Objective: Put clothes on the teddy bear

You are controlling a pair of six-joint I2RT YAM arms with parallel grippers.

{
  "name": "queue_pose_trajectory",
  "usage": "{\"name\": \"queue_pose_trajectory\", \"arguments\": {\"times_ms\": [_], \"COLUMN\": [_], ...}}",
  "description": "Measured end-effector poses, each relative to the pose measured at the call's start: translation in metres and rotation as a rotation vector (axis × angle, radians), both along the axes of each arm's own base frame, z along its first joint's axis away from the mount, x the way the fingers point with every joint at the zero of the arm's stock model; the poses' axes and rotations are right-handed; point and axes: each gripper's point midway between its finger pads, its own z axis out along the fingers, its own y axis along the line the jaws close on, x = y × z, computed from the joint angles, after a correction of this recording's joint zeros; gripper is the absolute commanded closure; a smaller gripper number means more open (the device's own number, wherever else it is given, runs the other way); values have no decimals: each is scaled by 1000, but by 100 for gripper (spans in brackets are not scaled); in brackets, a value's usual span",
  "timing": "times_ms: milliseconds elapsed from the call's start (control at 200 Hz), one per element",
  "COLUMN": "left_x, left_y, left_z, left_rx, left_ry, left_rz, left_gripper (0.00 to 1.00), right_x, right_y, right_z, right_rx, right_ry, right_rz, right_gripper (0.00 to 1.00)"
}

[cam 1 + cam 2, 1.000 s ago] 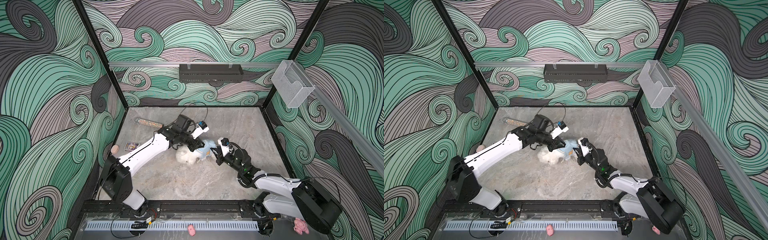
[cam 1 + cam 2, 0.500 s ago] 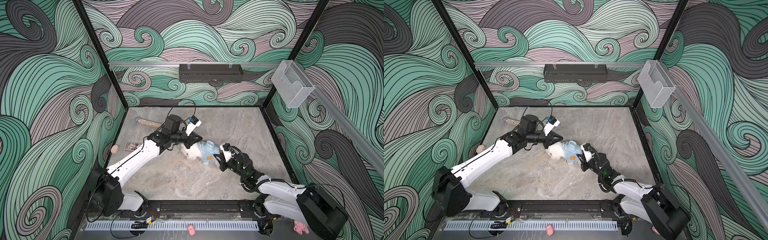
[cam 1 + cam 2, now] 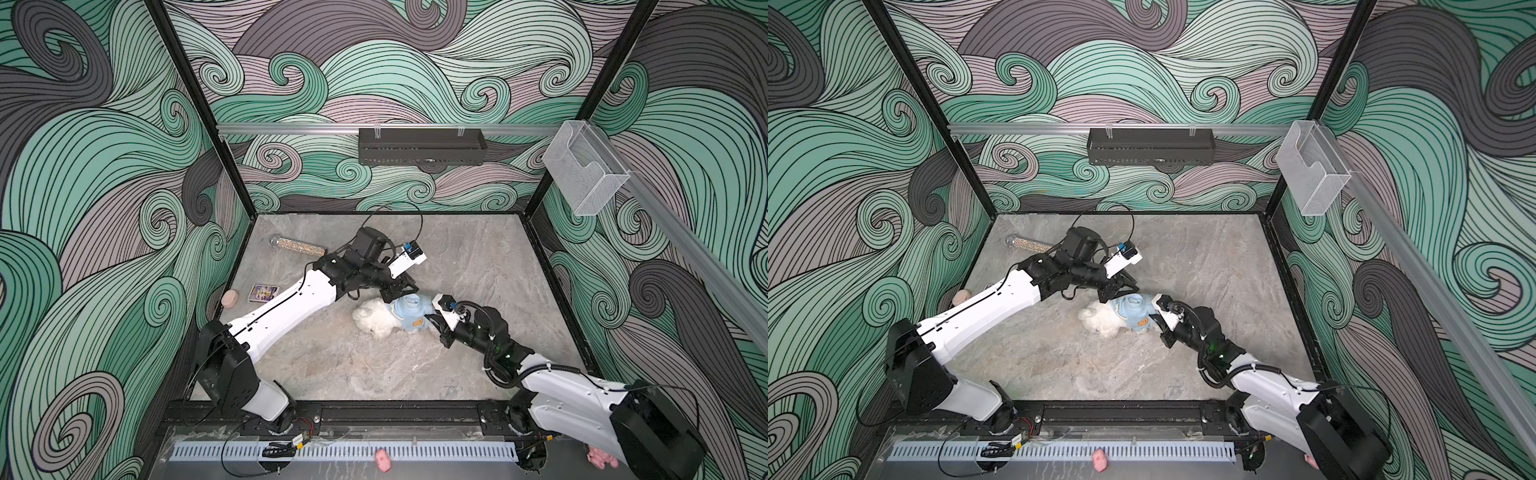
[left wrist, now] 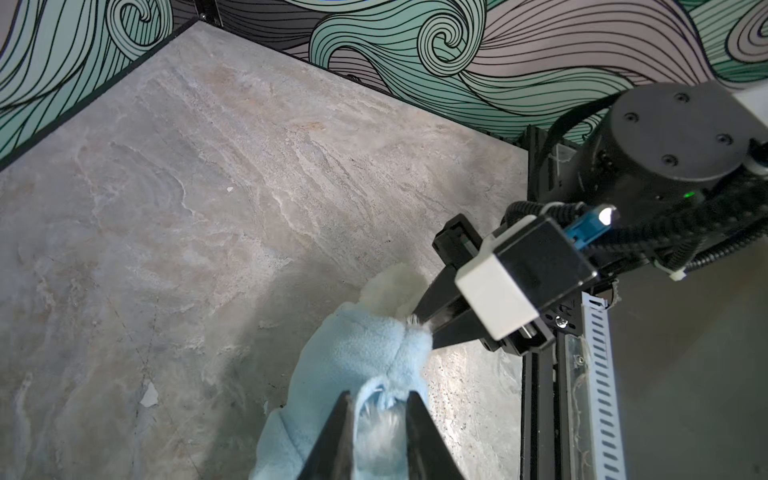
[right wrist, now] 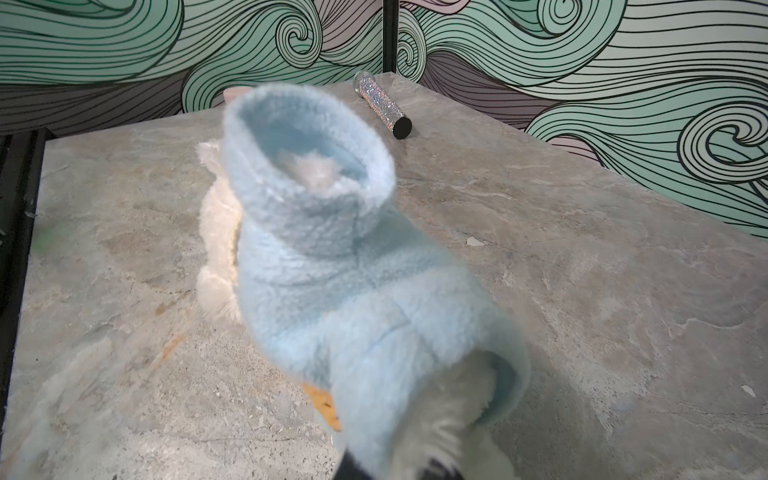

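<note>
The teddy bear [image 3: 374, 319] [image 3: 1100, 321], fluffy and white, lies mid-table with a light blue fleece garment [image 3: 409, 312] [image 3: 1131, 311] [image 5: 332, 266] pulled over part of it. White fur shows inside the garment's collar. My left gripper [image 3: 399, 291] [image 3: 1119, 291] [image 4: 380, 405] sits at the garment's far side. Its jaws stand a little apart, with a blue hem and fur in the gap. My right gripper [image 3: 432, 322] [image 3: 1152, 320] [image 4: 417, 322] is shut on the garment's edge at the near right, some fur caught with it. Fleece hides most of its fingertips [image 5: 348, 467] in the right wrist view.
A glittery tube [image 3: 297, 246] [image 5: 381, 104] lies at the back left. A small card [image 3: 263, 292] and a pink round thing [image 3: 229, 298] sit by the left wall. Pink plush toys [image 3: 383, 459] [image 3: 600, 459] lie outside the front rail. A black shelf [image 3: 422, 146] hangs on the back wall.
My left jaws, shut before, have parted slightly. The left arm swung left and came back to the garment. The right gripper moved toward the front with the garment's edge.
</note>
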Motion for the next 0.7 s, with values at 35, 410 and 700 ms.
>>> {"name": "queue_pose_trajectory", "arguments": {"times_ms": [35,410,700], "left_x": [-2,-8,-18], "left_y": [-1,13,16], "left_z": [-1,-58,-66], "left_rx": [18,313,359], "left_ry": [-5,77,96], "left_rz": [-15,-106,-166], "left_gripper": [79,82,70], "right_x": [-1,-3,-3], "right_y": [1,3,3], "right_z": [-1,-2,-2], "right_rx": [-7,-30,-37], "right_ry": [-3,-26,-33], "right_rz": [5,18,22], "right_gripper": [100,100,100]}}
